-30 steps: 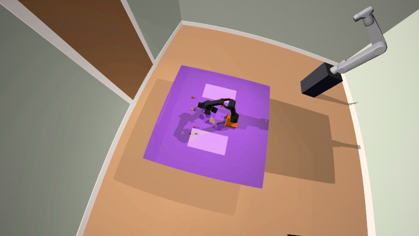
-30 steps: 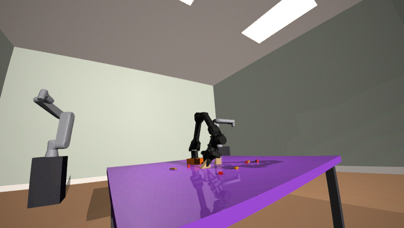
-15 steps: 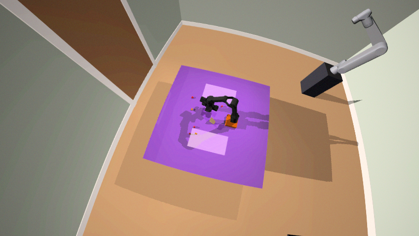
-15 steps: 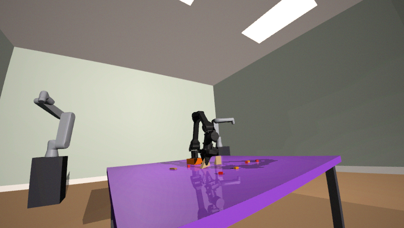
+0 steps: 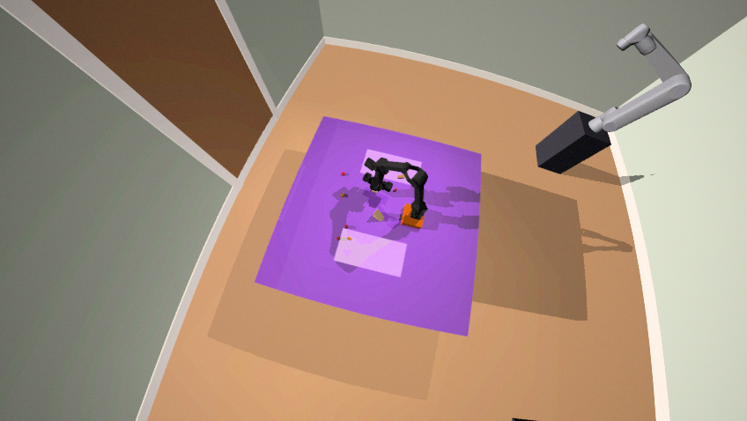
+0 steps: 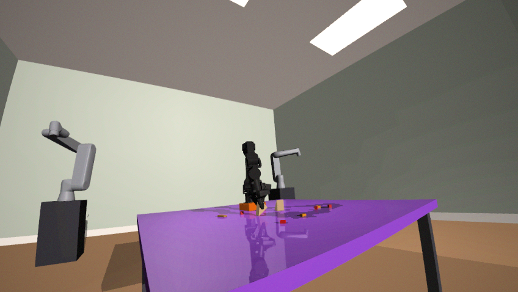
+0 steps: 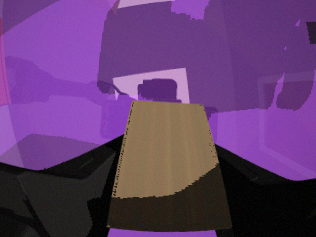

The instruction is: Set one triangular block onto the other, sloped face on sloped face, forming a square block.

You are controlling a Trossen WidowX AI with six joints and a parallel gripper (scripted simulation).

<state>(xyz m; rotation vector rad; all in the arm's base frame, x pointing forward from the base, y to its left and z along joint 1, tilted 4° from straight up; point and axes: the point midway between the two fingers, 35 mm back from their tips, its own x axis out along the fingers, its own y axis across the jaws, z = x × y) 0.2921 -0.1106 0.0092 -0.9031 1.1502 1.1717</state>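
My gripper (image 5: pixel 375 188) (image 6: pixel 261 208) is shut on one tan triangular block (image 6: pixel 259 209) (image 7: pixel 162 149). In the wrist view the block's broad face fills the space between the black fingers, its lower part in shadow. In the exterior view the held block looks tilted, with a corner pointing down close to the table top; whether it clears the table is hard to tell. The other tan triangular block (image 5: pixel 378 215) (image 6: pixel 279 205) stands on the purple table (image 5: pixel 439 292) (image 6: pixel 188 250), apart from the held one, to its right in the exterior view.
The arm's orange base (image 5: pixel 411 217) (image 6: pixel 247 206) is beside the free block. Several small red and orange pieces lie about, including a red one (image 5: pixel 343 173), an orange one (image 5: pixel 342 195) and a red one (image 5: pixel 395 189) near the gripper. A small tan piece (image 5: pixel 400 176) (image 6: pixel 222 215) lies beyond.
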